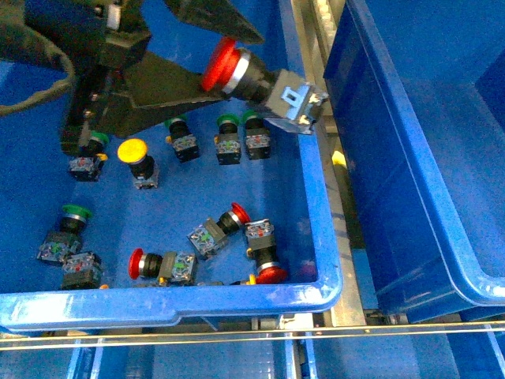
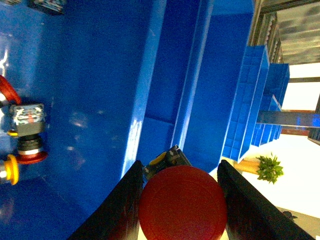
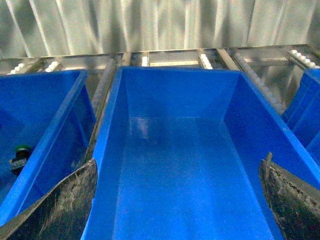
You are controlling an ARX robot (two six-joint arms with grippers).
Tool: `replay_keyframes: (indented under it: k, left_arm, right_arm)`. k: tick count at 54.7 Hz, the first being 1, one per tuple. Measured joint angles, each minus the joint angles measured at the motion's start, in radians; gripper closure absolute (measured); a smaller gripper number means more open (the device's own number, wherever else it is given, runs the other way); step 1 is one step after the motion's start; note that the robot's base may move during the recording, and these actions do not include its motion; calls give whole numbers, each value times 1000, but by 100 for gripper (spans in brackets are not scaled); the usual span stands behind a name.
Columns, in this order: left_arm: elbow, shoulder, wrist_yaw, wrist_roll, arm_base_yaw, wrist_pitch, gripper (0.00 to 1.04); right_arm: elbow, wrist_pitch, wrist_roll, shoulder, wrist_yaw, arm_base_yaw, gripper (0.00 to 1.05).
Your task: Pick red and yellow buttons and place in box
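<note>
— Holding anything?
— Clamping red button (image 1: 235, 71) in left gripper (image 1: 223, 59), body pointing right toward box (image 1: 465, 142); hanging over source bin (image 1: 317, 197)'s right rim; gaping above box, right gripper (image 3: 172, 200).

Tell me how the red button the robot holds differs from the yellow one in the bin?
The held red button has a red cap; the yellow button a yellow one. The held red button hangs pinched in the left tool; the yellow button rests on the bin floor. The held red button lies sideways; the yellow button's cap faces mostly up. Both have round caps.
</note>
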Motion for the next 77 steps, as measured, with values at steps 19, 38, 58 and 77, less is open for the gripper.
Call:
replay_keyframes:
  k: [19, 38, 58, 77]
  left_arm:
    - [109, 105, -23, -49, -173, 52, 69]
    - [248, 209, -72, -103, -274, 70, 69]
    - [227, 272, -87, -120, -286, 135, 69]
    - [235, 336, -74, -119, -260, 146, 69]
  right_arm:
    - [0, 0, 0, 0, 0, 0, 7]
    - [0, 0, 0, 0, 0, 0, 7]
    - [0, 0, 0, 0, 0, 0, 7]
    - [0, 0, 0, 0, 0, 0, 7]
